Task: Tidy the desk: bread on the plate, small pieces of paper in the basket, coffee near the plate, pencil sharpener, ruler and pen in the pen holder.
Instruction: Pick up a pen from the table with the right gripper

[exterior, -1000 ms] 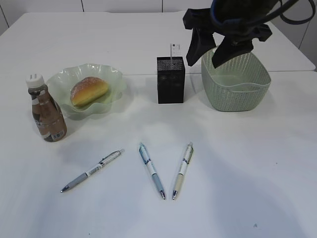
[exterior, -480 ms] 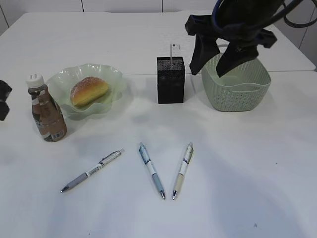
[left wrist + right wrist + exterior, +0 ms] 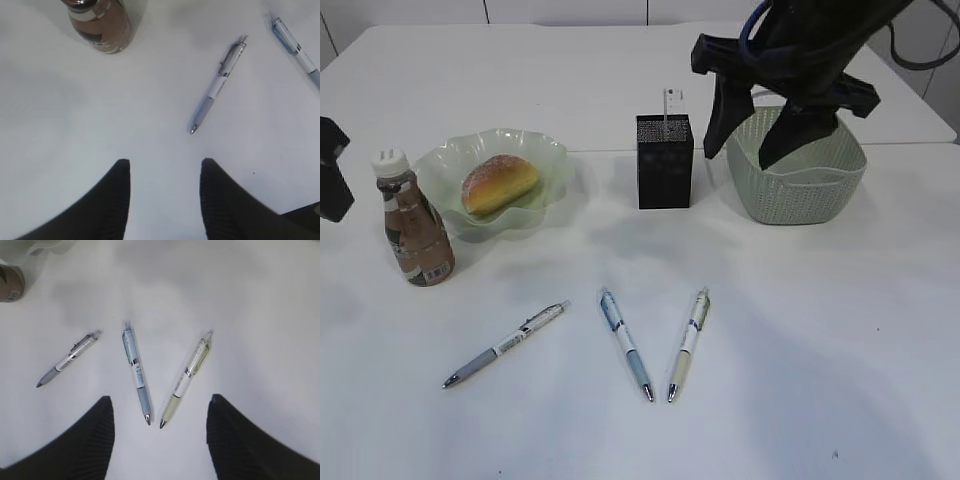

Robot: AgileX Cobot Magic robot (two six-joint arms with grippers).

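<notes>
Desk (image 3: 840, 340): white tabletop, carrying everything below.
Bread (image 3: 499, 183): lies in the plate (image 3: 447, 163), at the left rear of the desk.
Coffee (image 3: 413, 225): stands upright just beside the plate's front-left rim; its lower body also shows at the top of the left wrist view.
Pen holder (image 3: 665, 163): black box near the middle rear, with a white-topped clear strip standing up out of it.
Basket (image 3: 800, 185): just right of the pen holder, apart from it; no contents can be made out.
Pens: three lie loose at the front, the grey pen (image 3: 506, 344) on the left, the blue pen (image 3: 626, 343) in the middle and the pale green pen (image 3: 688, 343) on the right, none touching another.
Right gripper (image 3: 752, 115): hangs high over the desk in front of the basket, fingers pointing down, jaws spread, nothing between them; its camera looks down on all three pens.
Left gripper (image 3: 162, 192): at the left edge of the exterior view, near the coffee, over bare desk; jaws parted and empty, the grey pen lying ahead of them.
</notes>
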